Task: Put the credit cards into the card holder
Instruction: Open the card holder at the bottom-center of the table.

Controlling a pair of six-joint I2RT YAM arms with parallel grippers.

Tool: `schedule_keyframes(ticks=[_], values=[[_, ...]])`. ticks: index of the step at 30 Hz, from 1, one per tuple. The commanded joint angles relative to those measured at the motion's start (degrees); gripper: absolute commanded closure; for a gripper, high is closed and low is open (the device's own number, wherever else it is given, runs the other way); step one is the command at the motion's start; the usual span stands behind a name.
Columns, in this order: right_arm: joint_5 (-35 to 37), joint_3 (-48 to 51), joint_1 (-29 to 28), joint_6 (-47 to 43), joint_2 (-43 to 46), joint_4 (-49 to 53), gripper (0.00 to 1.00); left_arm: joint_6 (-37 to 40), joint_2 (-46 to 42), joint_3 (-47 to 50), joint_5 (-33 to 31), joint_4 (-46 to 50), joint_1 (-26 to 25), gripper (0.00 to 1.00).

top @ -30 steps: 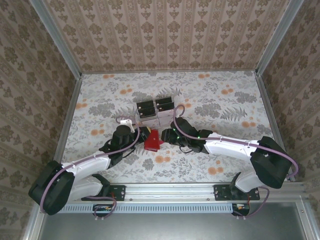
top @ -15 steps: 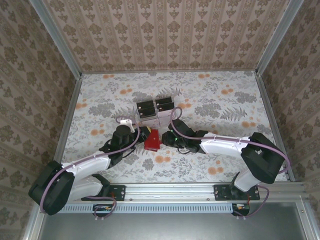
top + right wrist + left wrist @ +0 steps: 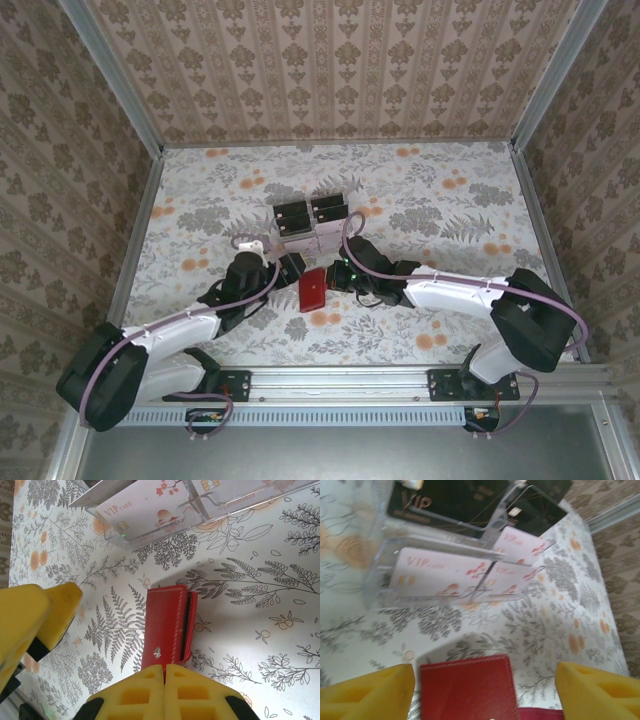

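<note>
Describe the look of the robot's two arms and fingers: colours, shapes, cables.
Both the left arm and right arm have white links between bulky black joints, with a thin purple cable running along each. The left fingers and right fingers are bright yellow blocks with moulded recesses.

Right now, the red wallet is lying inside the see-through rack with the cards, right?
Not quite. The red wallet is held up over the flowery table by the right gripper, outside the see-through rack, with bare table between them. The cards are the only things inside the rack. The right wrist view shows it best.
</note>
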State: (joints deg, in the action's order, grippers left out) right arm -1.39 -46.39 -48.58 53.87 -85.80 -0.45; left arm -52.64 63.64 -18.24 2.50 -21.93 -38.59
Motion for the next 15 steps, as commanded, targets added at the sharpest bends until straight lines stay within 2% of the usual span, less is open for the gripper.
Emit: schedule_keyframes(ticks=[1, 5, 15], values=[[-2.0, -1.6, 0.0, -2.4, 1.3, 2.9, 1.0, 4.8, -2.4, -0.2, -2.2, 7.6, 0.0, 0.22], [-3.1, -3.4, -0.4, -2.9, 1.6, 3.7, 1.0, 6.9, -3.6, -1.5, -1.0, 11.2, -0.1, 0.2], [-3.3, -6.7, -1.6, -3.1, 1.9, 5.0, 1.0, 7.4, -1.1, -4.0, 1.3, 9.6, -0.7, 0.17]])
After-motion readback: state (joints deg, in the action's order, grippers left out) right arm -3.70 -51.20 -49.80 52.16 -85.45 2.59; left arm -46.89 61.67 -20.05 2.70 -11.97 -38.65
